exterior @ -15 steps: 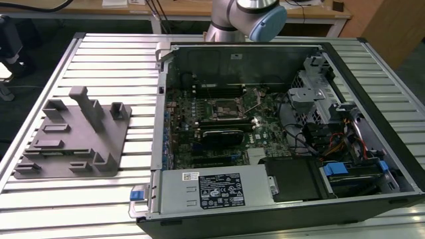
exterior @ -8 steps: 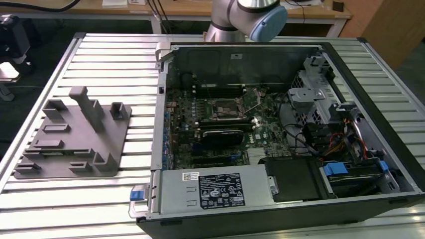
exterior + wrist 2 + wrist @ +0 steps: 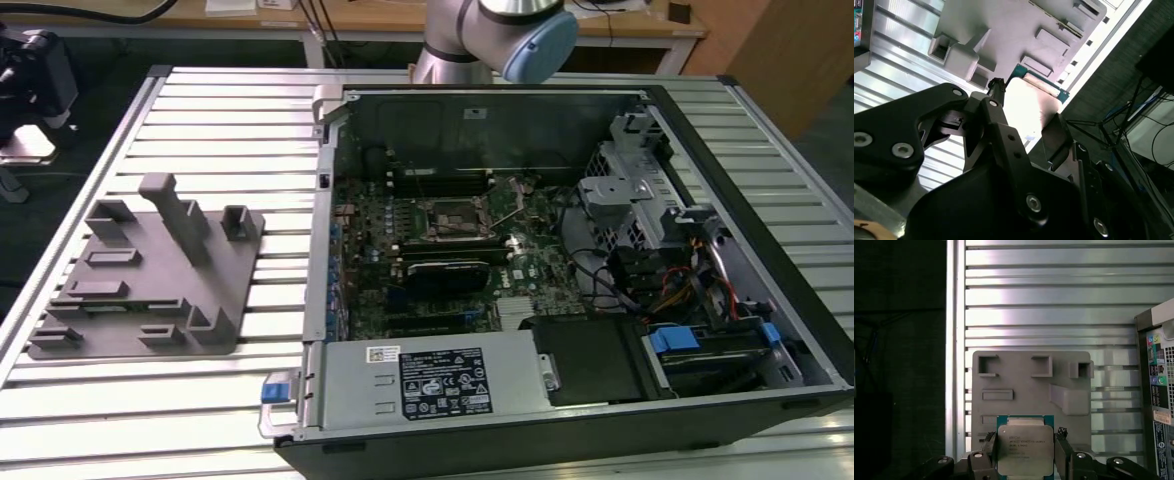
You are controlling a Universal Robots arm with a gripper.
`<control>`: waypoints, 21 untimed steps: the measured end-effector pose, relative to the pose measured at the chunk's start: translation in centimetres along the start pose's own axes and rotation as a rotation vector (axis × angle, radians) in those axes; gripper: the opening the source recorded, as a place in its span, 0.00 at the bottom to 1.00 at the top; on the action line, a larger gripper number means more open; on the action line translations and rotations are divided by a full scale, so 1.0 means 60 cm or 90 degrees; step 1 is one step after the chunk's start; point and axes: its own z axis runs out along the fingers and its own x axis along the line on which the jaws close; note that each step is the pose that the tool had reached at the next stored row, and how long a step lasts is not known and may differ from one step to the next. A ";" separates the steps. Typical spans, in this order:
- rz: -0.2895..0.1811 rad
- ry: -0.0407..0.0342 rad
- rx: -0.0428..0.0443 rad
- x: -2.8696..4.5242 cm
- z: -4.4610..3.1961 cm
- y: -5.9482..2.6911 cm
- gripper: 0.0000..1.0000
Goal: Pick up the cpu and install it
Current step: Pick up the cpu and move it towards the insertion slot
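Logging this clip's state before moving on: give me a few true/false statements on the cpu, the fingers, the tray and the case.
1. The gripper has its fingers clamped on two opposite sides of the cpu. True.
2. The cpu is already installed. False: it is held between the fingers, with the grey fixture tray behind it in the first wrist view.
3. The computer case is closed. False: it lies open, with the motherboard showing.
4. The grey fixture tray rests on the slatted table, to the exterior view's left of the case. True.
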 end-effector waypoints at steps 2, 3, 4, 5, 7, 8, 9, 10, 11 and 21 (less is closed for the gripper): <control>0.000 0.0000 0.0000 -0.004 0.000 0.000 0.54; 0.000 0.0000 0.0000 -0.006 0.000 0.000 0.54; 0.000 0.0000 0.0000 -0.008 0.000 0.000 0.54; 0.000 0.0000 0.0000 -0.010 0.000 0.000 0.54; 0.000 0.0000 0.0000 -0.014 0.000 0.001 0.54; 0.000 0.0000 0.0000 -0.016 0.000 0.001 0.54; 0.000 -0.0001 0.0000 -0.018 0.000 0.001 0.54; 0.000 0.0000 0.0000 -0.021 0.000 0.001 0.54; 0.000 0.0000 0.0000 -0.023 0.000 0.001 0.54; 0.000 0.0000 0.0000 -0.048 0.000 0.002 0.54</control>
